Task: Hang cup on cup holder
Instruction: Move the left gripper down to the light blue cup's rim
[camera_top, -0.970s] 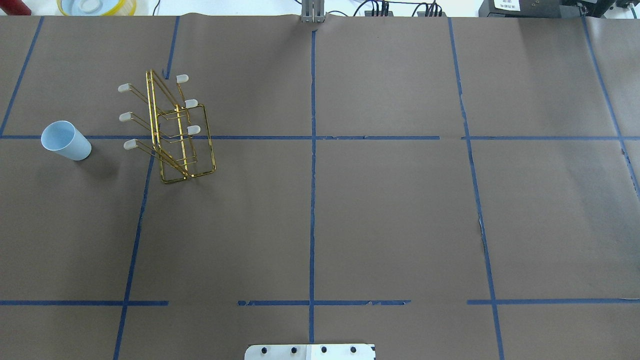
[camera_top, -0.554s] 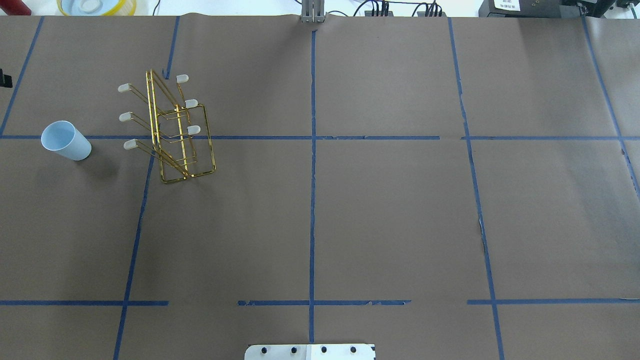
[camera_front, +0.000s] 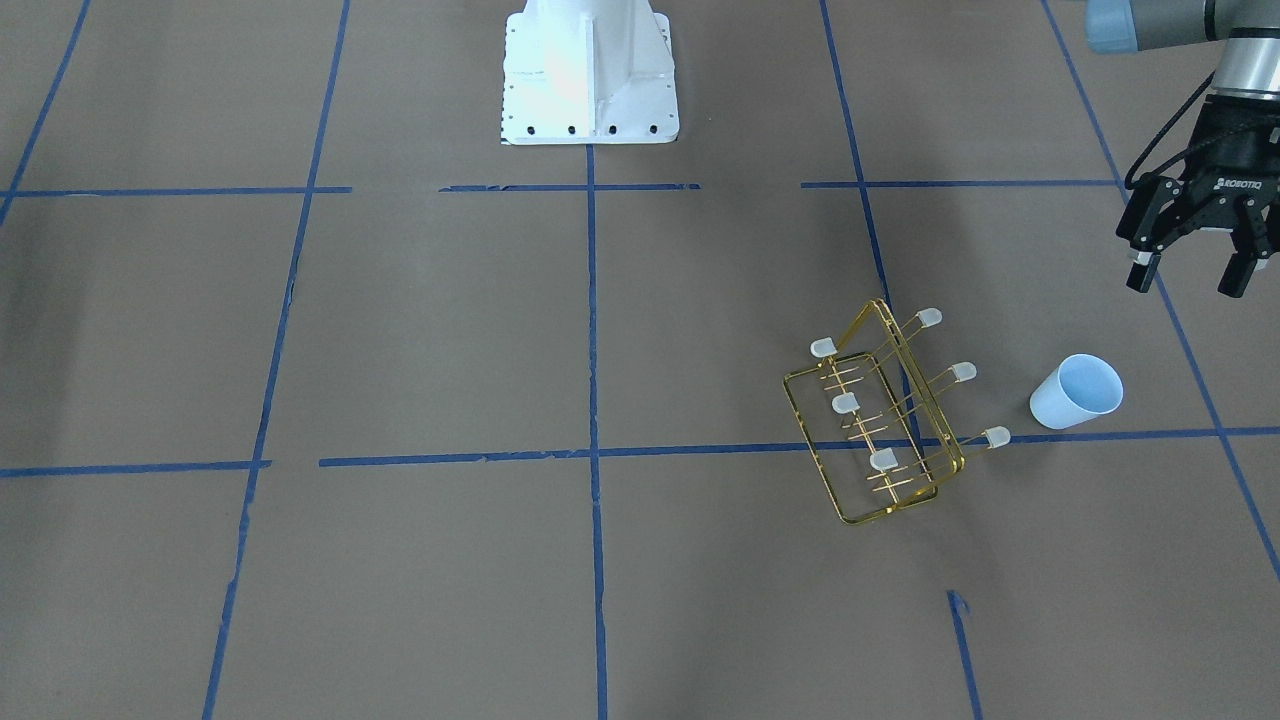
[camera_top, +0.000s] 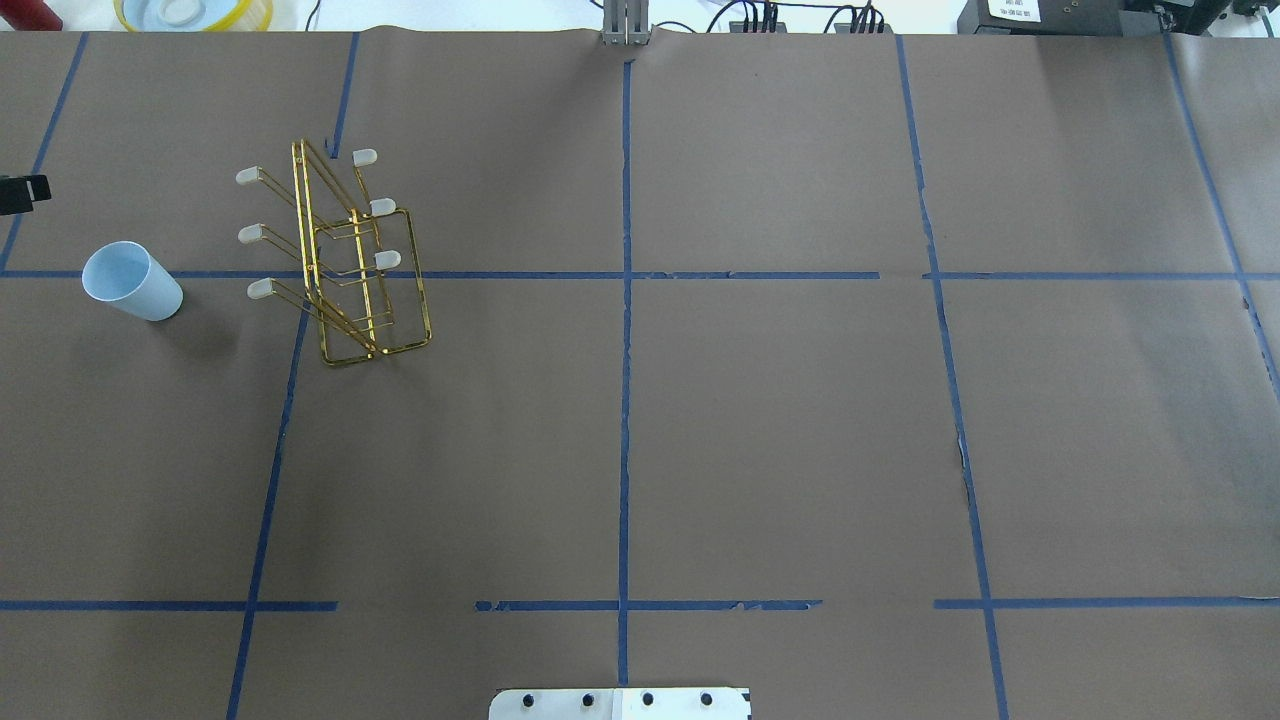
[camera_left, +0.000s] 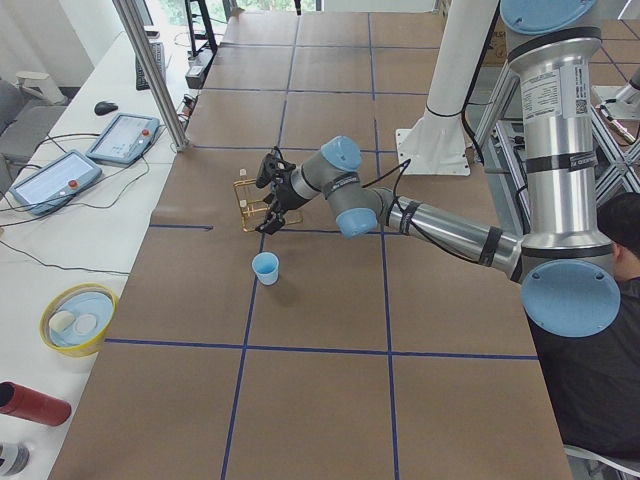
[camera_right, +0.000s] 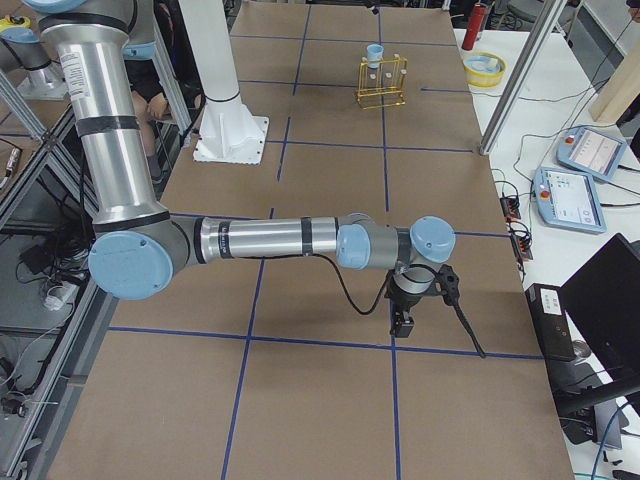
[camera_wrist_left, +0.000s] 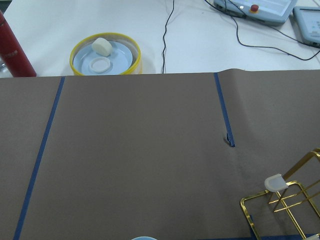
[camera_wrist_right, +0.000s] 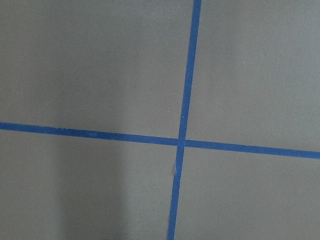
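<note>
The pale blue cup (camera_top: 130, 282) stands upright, mouth up, on the brown table at the far left; it also shows in the front view (camera_front: 1077, 392). The gold wire cup holder (camera_top: 312, 255) with white-capped prongs stands right of it, apart from it, and shows in the front view (camera_front: 922, 390) and the left wrist view (camera_wrist_left: 274, 183). My left gripper (camera_front: 1187, 283) is open and empty, raised above the table on the cup's outer, robot-ward side. Only its tip (camera_top: 20, 193) shows overhead. My right gripper (camera_right: 420, 320) hovers far off; it is open.
A yellow-rimmed bowl (camera_wrist_left: 105, 52) and a red bottle (camera_wrist_left: 12, 47) sit beyond the table's far edge. The white robot base (camera_front: 590, 70) is at the table's middle on the robot's side. Blue tape lines cross the brown paper.
The left gripper's tip has come into the overhead view at the left edge and moved toward the cup. Cup and rack have not moved.
</note>
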